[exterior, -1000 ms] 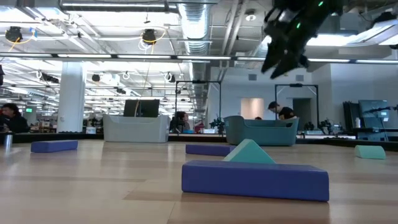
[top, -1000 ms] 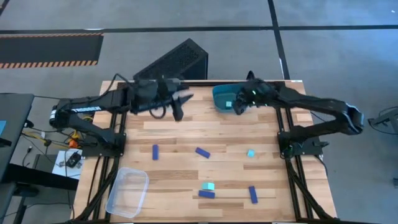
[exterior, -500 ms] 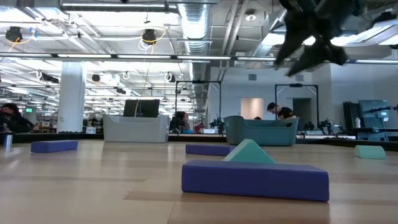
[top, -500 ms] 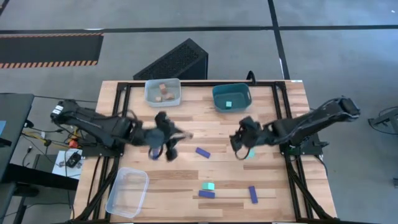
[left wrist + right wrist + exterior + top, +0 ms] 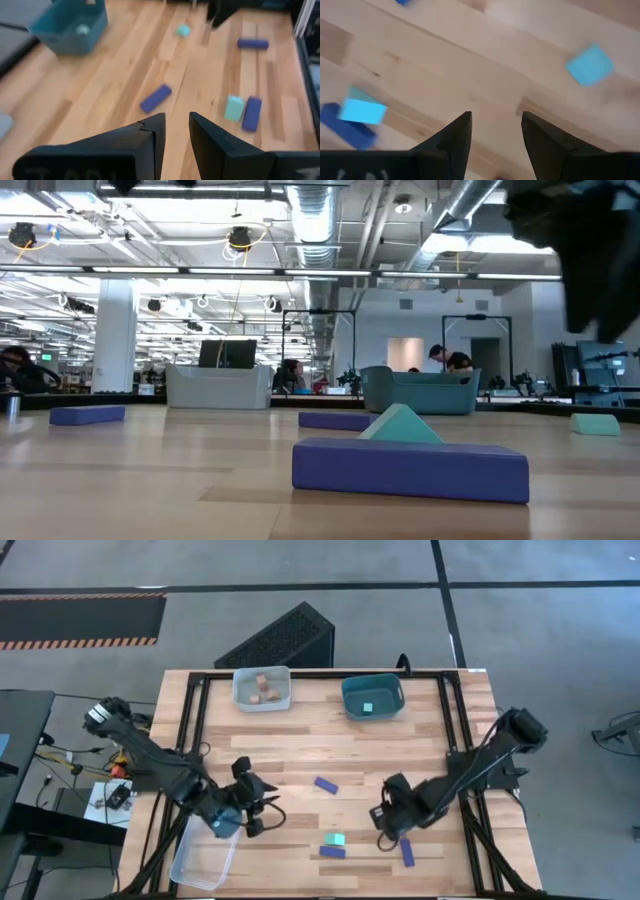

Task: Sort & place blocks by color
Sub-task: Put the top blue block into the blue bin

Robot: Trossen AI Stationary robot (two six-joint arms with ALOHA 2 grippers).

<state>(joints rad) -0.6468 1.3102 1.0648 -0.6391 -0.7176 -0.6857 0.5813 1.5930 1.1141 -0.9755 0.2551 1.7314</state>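
High view: right gripper [image 5: 384, 821], fingers apart and empty; small teal cube [image 5: 335, 838] and dark blue wooden bar [image 5: 332, 852] just beside; likely light, rigid, smooth, grip across flat sides; left gripper [image 5: 248, 808] apart, empty.

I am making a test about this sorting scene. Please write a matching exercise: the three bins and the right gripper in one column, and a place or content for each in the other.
Column 1
1. pale grey bin
2. teal bin
3. clear bin
4. right gripper

Column 2
A. at the table corner on the left arm's side
B. holds tan cubes
C. open above bare wood
D. holds one teal cube

Pairs: 1-B, 2-D, 3-A, 4-C
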